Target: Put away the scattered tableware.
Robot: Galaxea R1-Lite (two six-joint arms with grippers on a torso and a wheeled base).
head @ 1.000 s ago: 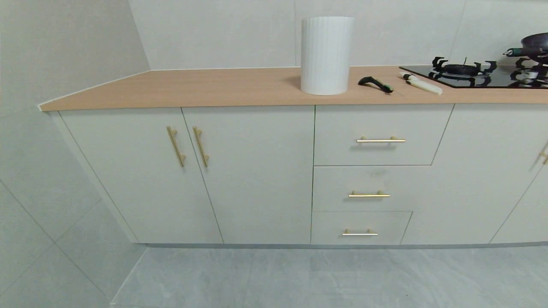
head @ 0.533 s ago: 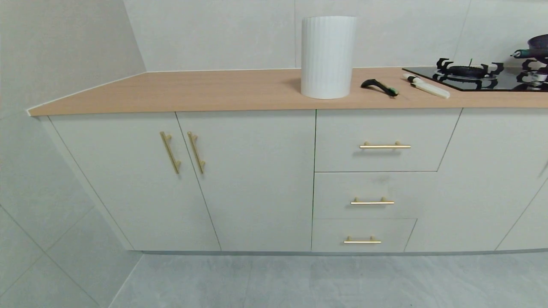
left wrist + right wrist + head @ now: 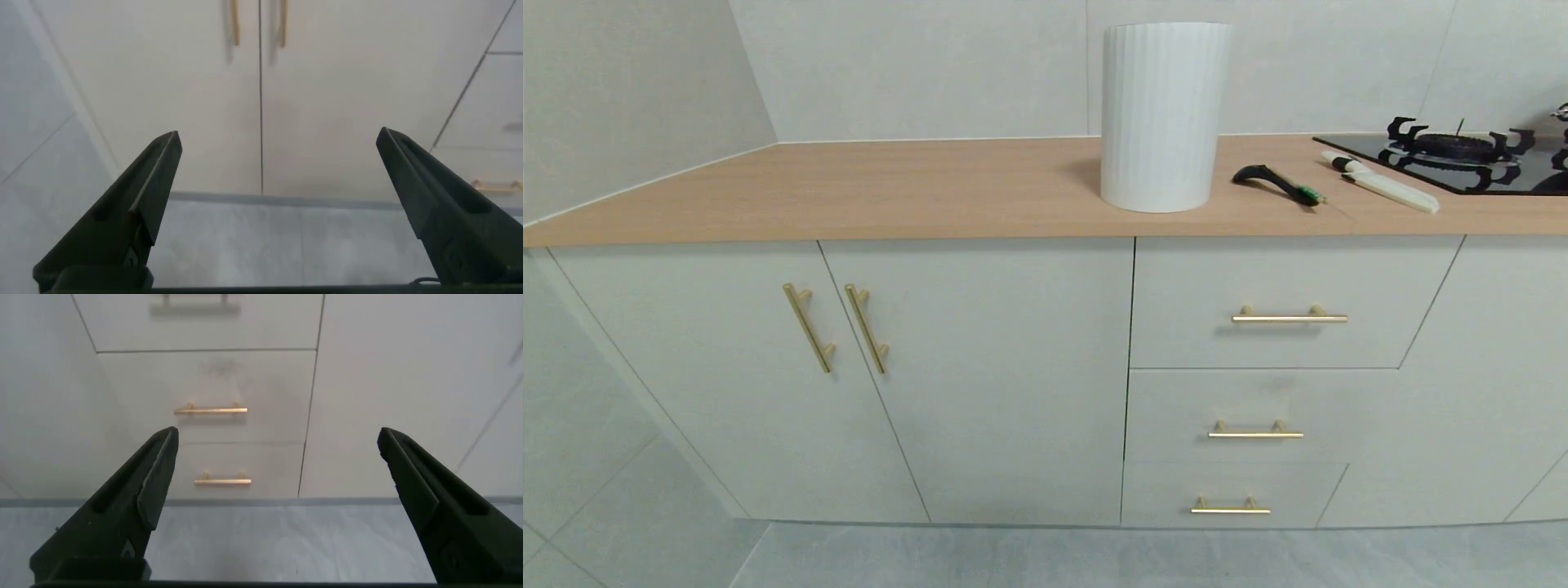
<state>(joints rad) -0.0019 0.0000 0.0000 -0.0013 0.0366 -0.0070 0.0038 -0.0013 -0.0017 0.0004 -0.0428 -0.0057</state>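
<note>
On the wooden countertop (image 3: 890, 188) stands a tall white ribbed cylinder holder (image 3: 1161, 116). To its right lie a black-handled peeler with a green tip (image 3: 1278, 183) and a cream-sheathed knife (image 3: 1384, 184). My left gripper (image 3: 274, 147) hangs low and open, facing the double cabinet doors (image 3: 261, 98). My right gripper (image 3: 278, 441) is open too, facing the lower drawers (image 3: 211, 411). Both hold nothing.
A black gas hob (image 3: 1462, 155) sits at the counter's right end. Below the counter are two doors with gold handles (image 3: 837, 327) and three drawers with gold handles (image 3: 1289, 317). A tiled wall closes off the left side; grey floor (image 3: 1094, 559) runs along the cabinets.
The whole head view has shifted: the cabinets and counter appear larger and lower, so the camera has come closer. The things on the counter have not moved.
</note>
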